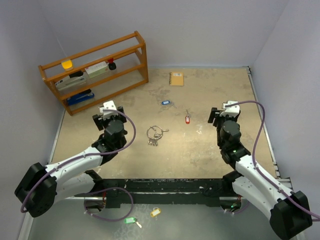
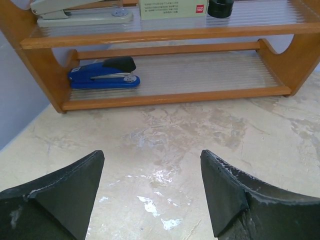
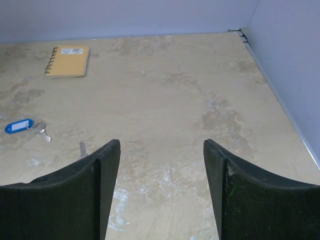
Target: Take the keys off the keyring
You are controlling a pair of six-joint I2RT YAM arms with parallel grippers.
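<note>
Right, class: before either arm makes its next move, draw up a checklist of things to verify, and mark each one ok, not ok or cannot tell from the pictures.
1. Left gripper open with nothing between its fingers: ok.
2. Right gripper open with nothing between its fingers: ok.
3. Small key with a blue plastic tag lies apart from the thin silver wire keyring: ok.
4. Small key with a red plastic tag lies apart from the keyring: ok.
5. Plain silver metal keys threaded on the keyring: cannot tell, too small in the top view.
</note>
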